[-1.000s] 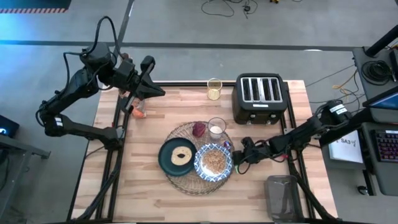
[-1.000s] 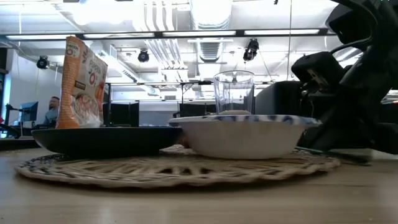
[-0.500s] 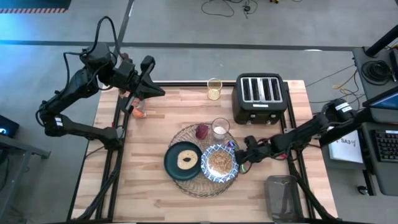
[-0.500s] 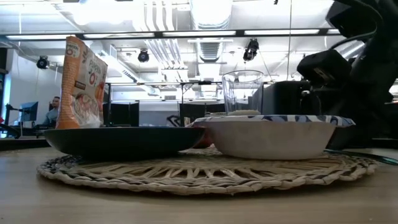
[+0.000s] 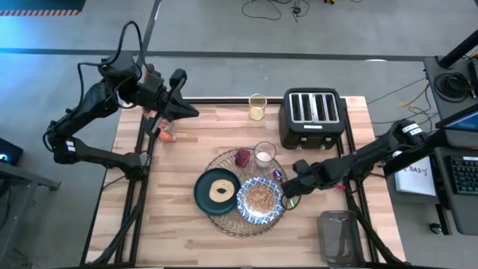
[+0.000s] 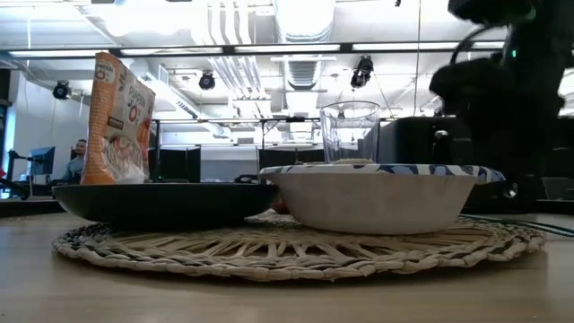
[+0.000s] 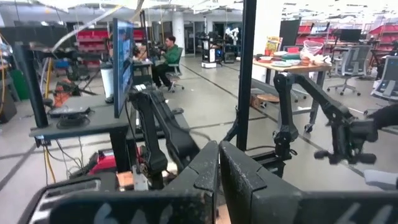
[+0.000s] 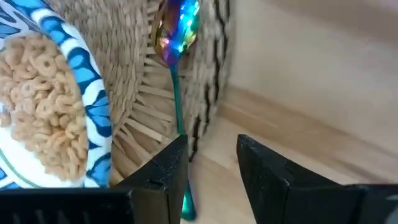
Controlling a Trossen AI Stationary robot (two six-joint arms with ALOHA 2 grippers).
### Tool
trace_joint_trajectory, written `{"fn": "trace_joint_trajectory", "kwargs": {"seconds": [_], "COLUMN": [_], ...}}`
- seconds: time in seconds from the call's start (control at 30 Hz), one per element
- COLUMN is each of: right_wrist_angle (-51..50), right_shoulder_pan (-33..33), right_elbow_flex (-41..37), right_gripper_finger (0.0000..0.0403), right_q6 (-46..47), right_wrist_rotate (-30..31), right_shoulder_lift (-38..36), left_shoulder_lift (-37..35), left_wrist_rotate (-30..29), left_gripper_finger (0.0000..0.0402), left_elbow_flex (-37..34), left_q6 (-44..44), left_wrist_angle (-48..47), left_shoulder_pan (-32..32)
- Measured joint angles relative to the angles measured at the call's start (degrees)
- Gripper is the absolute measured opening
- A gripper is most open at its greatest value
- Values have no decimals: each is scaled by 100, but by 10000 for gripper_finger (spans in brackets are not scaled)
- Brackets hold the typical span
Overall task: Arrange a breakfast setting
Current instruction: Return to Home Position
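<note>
**Setting on mat; right gripper open by spoon**

Straw placemat [image 5: 224, 161] mid-table. On it: teal plate [image 5: 202, 196] at 8 o'clock, cereal bowl [image 5: 243, 202] at 5 just beside it, glass [image 5: 263, 155] at 1, and spoon [image 8: 179, 28] at 3, handle running off the rim. Right gripper [image 8: 211, 152] low at the mat's 4 o'clock, fingers apart, the handle beside one finger. Left gripper [image 7: 219, 152] off the table's 10 o'clock corner, fingers together.

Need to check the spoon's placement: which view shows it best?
Right wrist view: the spoon lies with its iridescent head on the placemat, green handle running off the edge toward the right gripper. The high view shows only a small glint beside the bowl; the other two show nothing.
</note>
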Motion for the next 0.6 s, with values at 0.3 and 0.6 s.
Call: {"fn": "trace_joint_trajectory", "kwargs": {"seconds": [0.3,0.6], "right_wrist_angle": [-370,1400], "right_shoulder_pan": [0,-166], "right_elbow_flex": [873,256], "right_gripper_finger": [118,93], "right_q6": [-3506,-5883], "right_wrist_rotate": [19,26], "right_shoulder_lift": [-631,-1449], "left_shoulder_lift": [-4,-319], "left_wrist_rotate": [-228,-963], "left_gripper_finger": [0,0], "left_elbow_flex": [-124,-1836], "left_q6": [535,-475], "left_wrist_angle": [-1070,656], "left_shoulder_pan": [-4,-58]}}
